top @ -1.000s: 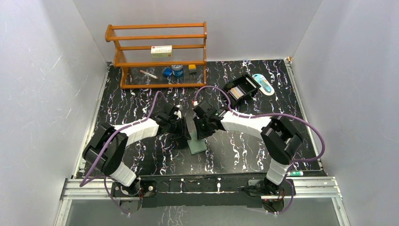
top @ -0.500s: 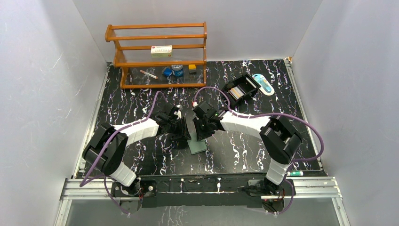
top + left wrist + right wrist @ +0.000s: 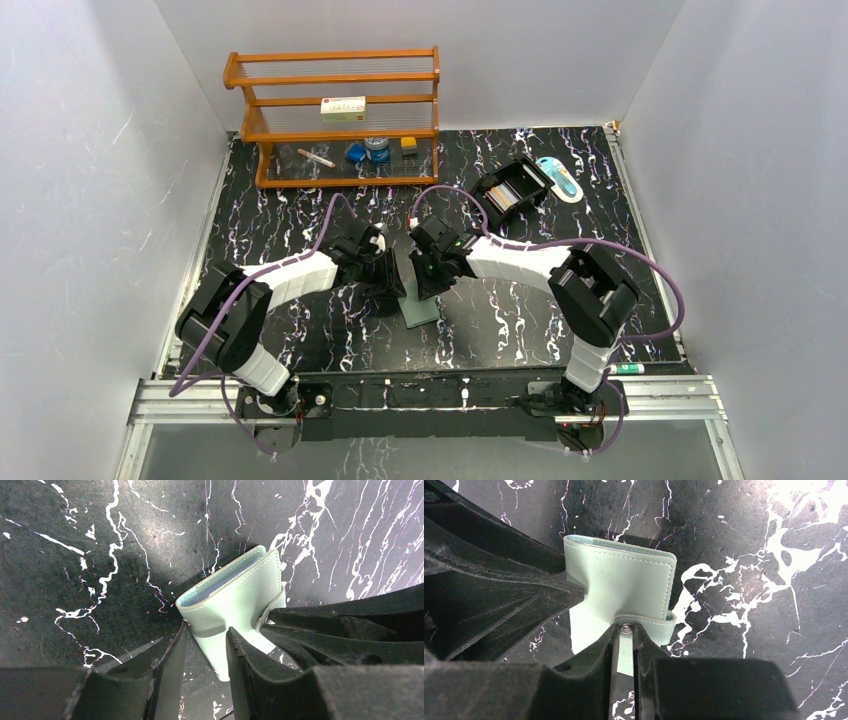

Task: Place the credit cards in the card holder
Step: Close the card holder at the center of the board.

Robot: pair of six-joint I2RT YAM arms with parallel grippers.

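Note:
The teal card holder (image 3: 421, 309) (image 3: 235, 597) (image 3: 619, 587) stands folded on edge on the black marbled table, between both grippers. My left gripper (image 3: 392, 287) (image 3: 206, 634) is part open around its lower corner, one finger on each side. Its fingers (image 3: 519, 595) show at the left of the right wrist view. My right gripper (image 3: 426, 284) (image 3: 625, 631) is shut narrowly on the snap tab (image 3: 644, 622), with the metal snap button (image 3: 626, 628) right at its fingertips. Credit cards (image 3: 499, 197), small and orange and pale, seem to lie in the black box far behind.
A black compartmented box (image 3: 520, 183) sits at the back right, with a pale blue object on a white oval (image 3: 559, 178) beside it. A wooden shelf (image 3: 335, 120) at the back left holds a small carton, a pen and small items. White walls close in on three sides.
The right gripper's jaws have narrowed slightly on the snap tab. Both arms and the card holder stay where they were.

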